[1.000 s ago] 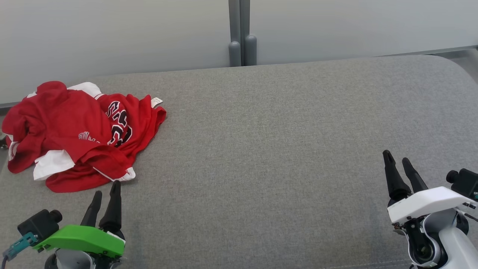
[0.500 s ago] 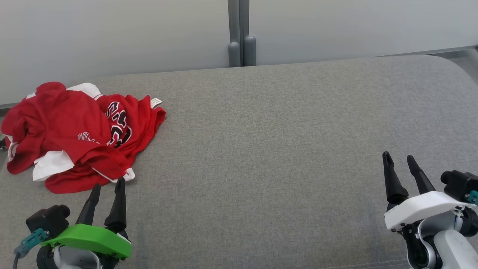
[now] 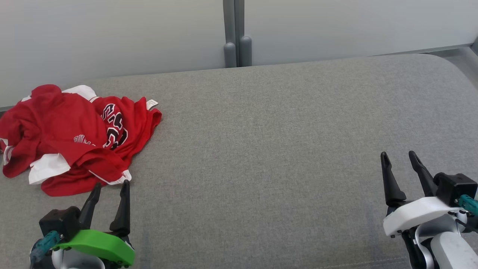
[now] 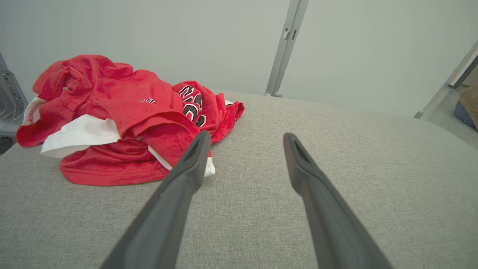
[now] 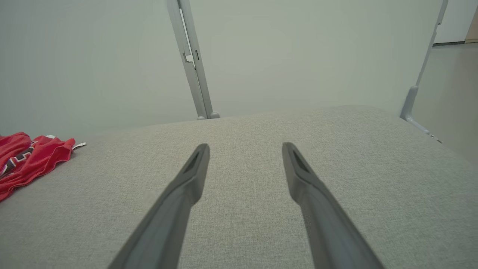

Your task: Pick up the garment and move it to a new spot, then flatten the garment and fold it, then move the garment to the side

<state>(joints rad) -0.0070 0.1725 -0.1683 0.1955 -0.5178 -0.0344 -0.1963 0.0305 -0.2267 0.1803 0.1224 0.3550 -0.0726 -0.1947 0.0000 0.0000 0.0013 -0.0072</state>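
Red garment [image 3: 56, 127] lay crumpled at the far left of the grey bench [image 3: 261, 149], left gripper [image 3: 112, 184] just beside its near edge with fingers spread, right gripper [image 3: 397, 153] well apart, fingers spread too

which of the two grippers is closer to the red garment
The left gripper, green-covered, just short of the garment; the white-covered right gripper sits far across.

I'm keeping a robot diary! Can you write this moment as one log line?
stage: before pickup | red jersey: crumpled, left on grey fabric surface | left gripper: open, at jersey's near edge | right gripper: open, empty
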